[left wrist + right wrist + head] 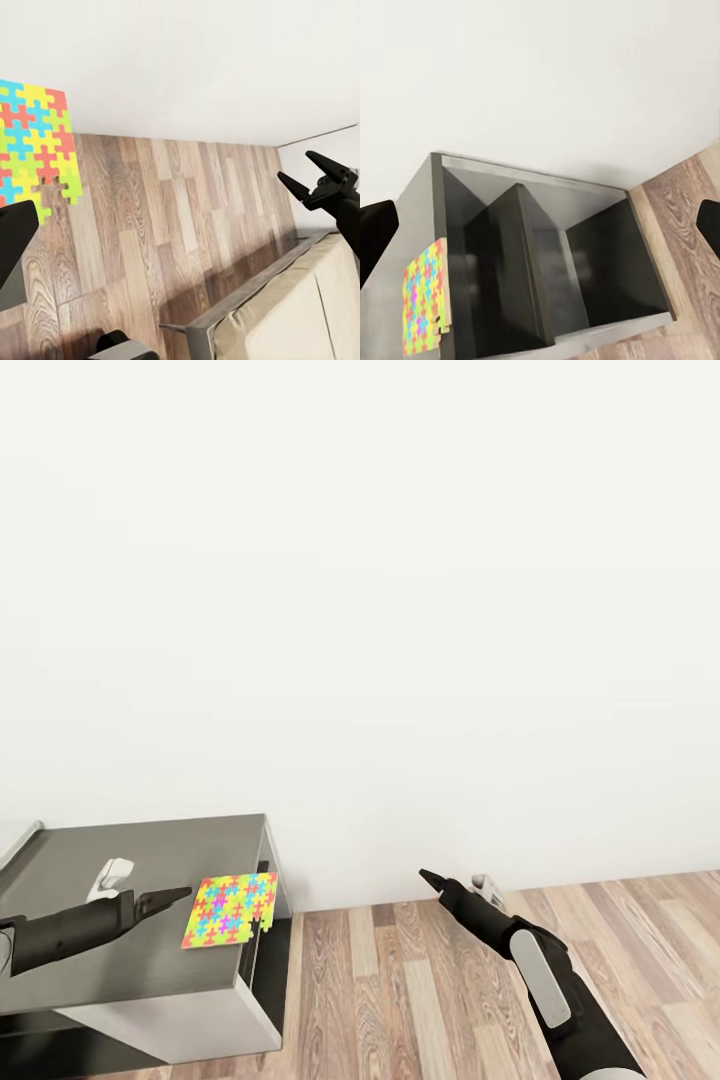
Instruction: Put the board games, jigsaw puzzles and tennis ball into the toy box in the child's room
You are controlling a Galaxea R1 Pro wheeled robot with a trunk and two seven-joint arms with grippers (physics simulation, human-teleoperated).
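Neon puzzle [232, 910] lies flat at the bench's [120, 850] right-hand corner, its edge seeming to overhang the rim a little; the right wrist view also shows it [424, 307] at the edge of the dark top, above open shelf bays. The left pincer [170, 899] points at the puzzle from just beside it, level with the top; whether its fingers are apart or together I cannot tell. The right pincer [432, 880] hangs over the wood floor [420, 980], well apart from the bench; in the left wrist view its fingers [324, 166] stand apart, holding nothing. Part of the bed [300, 307] shows in that view too.

The risk, as I judge it, is a push rather than a grasp: the puzzle is thin and flat, so a pincer coming in low could slide it off the corner onto the floor. A grip on the overhanging edge would be safer.
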